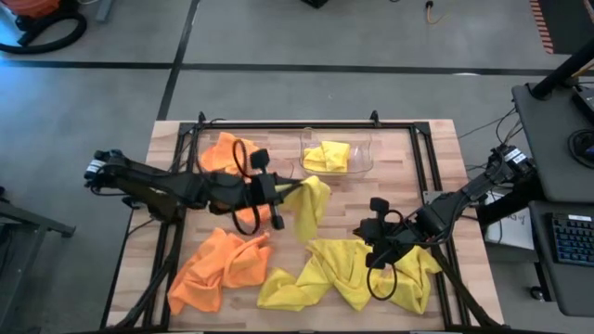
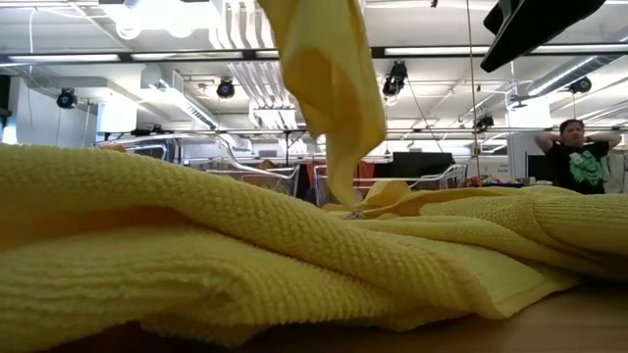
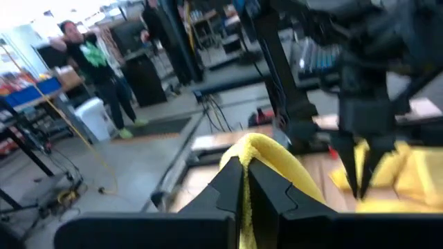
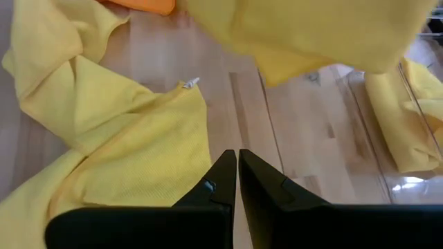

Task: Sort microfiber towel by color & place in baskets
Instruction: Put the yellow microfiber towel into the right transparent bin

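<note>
The left gripper point(image 1: 281, 193) is clamped on a hanging yellow towel point(image 1: 311, 206); the right gripper point(image 1: 374, 249), apparently empty, is closed.

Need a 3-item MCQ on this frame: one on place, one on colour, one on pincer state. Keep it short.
1. Where is the towel that the left pincer holds?
A. flat on the table
B. hanging in the air, near the baskets
C. folded inside a basket

2. What colour is the towel in the right-hand basket?
A. yellow
B. orange
C. blue

3. How does the right pincer stand?
A. wide open over a basket
B. shut on an orange towel
C. shut, empty, above the yellow towels

Answers:
1 B: the left pincer is clamped on a yellow towel that droops off the table, just short of the baskets.
2 A: the right-hand basket holds a yellow towel; the left-hand basket holds an orange towel.
3 C: the right pincer has its fingers together with nothing between them, over the yellow towels on the table.
</note>
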### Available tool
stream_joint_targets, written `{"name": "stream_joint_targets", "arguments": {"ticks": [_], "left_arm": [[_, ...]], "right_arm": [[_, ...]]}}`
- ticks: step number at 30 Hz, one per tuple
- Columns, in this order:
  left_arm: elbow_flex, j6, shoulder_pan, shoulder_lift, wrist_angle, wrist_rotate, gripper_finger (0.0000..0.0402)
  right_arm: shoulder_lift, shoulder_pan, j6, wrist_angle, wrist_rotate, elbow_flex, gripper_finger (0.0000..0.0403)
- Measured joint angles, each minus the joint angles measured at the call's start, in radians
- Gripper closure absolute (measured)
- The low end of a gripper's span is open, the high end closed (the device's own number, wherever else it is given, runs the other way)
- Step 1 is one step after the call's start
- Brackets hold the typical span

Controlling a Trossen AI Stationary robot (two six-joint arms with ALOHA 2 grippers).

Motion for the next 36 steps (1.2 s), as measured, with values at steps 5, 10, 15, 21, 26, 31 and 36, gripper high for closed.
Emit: {"name": "stream_joint_targets", "arguments": {"ticks": [5,10,15,21,26,31,36], "left_arm": [[0.042,0.059,0.043,-0.004,0.036,0.041,0.0402],[0.074,0.082,0.11,0.012,0.079,0.077,0.0402],[0.11,0.079,0.192,0.029,0.107,0.189,0.0402],[0.172,0.078,0.282,0.073,0.111,0.218,0.0402],[0.223,0.078,0.348,0.134,0.107,0.283,0.0402],[0.284,0.087,0.412,0.202,0.111,0.286,0.0401],[0.334,0.078,0.462,0.271,0.106,0.319,0.0402]], "right_arm": [[0.0,0.0,-0.044,0.0,0.0,0.0,0.039],[-0.013,0.0,-0.102,0.0,0.0,0.0,0.039],[-0.05,0.0,-0.141,0.0,0.0,0.0,0.039],[-0.111,-0.002,-0.209,0.002,0.034,0.0,0.039],[-0.136,-0.002,-0.226,0.002,0.086,-0.002,0.039],[-0.132,-0.002,-0.223,0.003,0.101,-0.005,0.039],[-0.132,-0.002,-0.222,0.005,0.104,-0.013,0.039]]}}
